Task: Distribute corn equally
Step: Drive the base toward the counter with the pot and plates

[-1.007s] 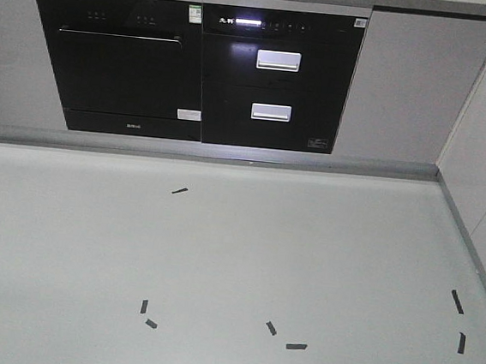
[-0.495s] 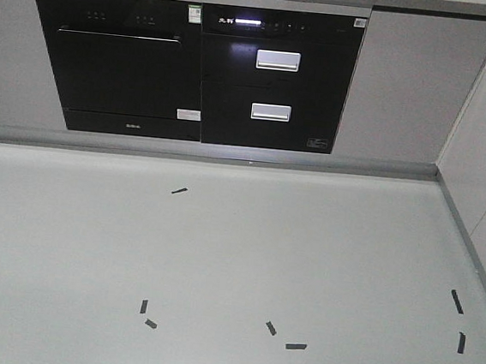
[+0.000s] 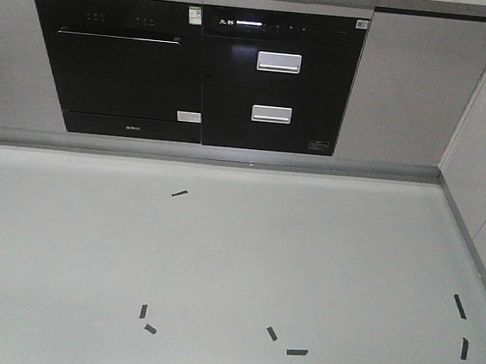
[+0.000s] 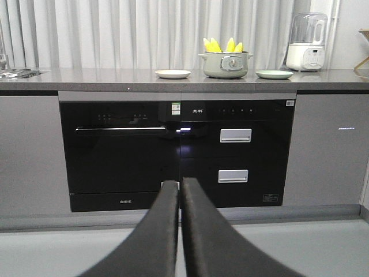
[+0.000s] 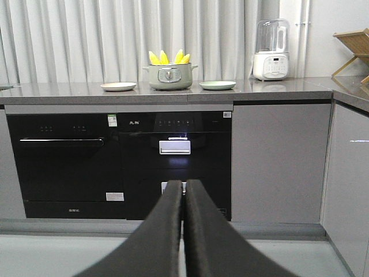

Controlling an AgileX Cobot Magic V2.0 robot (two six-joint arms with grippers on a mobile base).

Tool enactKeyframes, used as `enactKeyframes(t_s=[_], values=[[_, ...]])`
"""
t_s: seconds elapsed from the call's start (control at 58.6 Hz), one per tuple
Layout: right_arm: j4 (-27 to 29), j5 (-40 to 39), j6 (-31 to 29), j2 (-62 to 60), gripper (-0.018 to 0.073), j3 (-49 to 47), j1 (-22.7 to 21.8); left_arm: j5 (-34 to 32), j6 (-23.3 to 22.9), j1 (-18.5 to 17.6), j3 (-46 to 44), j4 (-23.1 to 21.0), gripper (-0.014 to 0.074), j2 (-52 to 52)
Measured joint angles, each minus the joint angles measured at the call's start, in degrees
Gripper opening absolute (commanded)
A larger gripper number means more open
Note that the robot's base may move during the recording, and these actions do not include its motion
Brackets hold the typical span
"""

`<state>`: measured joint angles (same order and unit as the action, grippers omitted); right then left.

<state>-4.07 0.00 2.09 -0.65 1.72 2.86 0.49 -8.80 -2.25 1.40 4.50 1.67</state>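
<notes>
Across the kitchen floor, on the grey countertop (image 4: 115,75), the corn (image 4: 211,45) stands tips-up in a pot (image 4: 226,64) flanked by two plates (image 4: 173,74) (image 4: 274,74), which we judge are set to take equal shares, while our left gripper (image 4: 180,184) and right gripper (image 5: 183,184) sit pressed closed, holding nothing

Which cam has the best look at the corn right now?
Right wrist, narrowly: the corn stands tips-up in the pot, sharp against the curtain. Left wrist shows the same cobs about as well. The front-facing view has only floor and appliances, no corn.

The corn (image 4: 222,45) is yellow, the pot (image 4: 226,64) grey-green, the oven (image 4: 118,150) black.
</notes>
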Motion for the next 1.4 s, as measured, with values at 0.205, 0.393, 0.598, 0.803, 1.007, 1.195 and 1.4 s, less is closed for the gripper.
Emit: enactKeyframes(t_s=[0.205, 0.393, 0.598, 0.803, 1.007, 1.195, 1.4], values=[[0.00, 0.00, 0.00, 0.00, -0.0002, 0.00, 0.00, 0.00, 0.00, 0.00, 0.00, 0.00, -0.0006, 0.00], [0.00, 0.00, 0.00, 0.00, -0.0002, 0.00, 0.00, 0.00, 0.00, 0.00, 0.00, 0.00, -0.0006, 0.00], [0.00, 0.00, 0.00, 0.00, -0.0002, 0.00, 0.00, 0.00, 0.00, 0.00, 0.00, 0.00, -0.0006, 0.00], [0.00, 0.00, 0.00, 0.00, -0.0002, 0.00, 0.00, 0.00, 0.00, 0.00, 0.00, 0.00, -0.0006, 0.00], [0.00, 0.00, 0.00, 0.00, -0.0002, 0.00, 0.00, 0.00, 0.00, 0.00, 0.00, 0.00, -0.0006, 0.00], [0.00, 0.00, 0.00, 0.00, -0.0002, 0.00, 0.00, 0.00, 0.00, 0.00, 0.00, 0.00, -0.0006, 0.00], [0.00, 0.00, 0.00, 0.00, -0.0002, 0.00, 0.00, 0.00, 0.00, 0.00, 0.00, 0.00, -0.0006, 0.00]])
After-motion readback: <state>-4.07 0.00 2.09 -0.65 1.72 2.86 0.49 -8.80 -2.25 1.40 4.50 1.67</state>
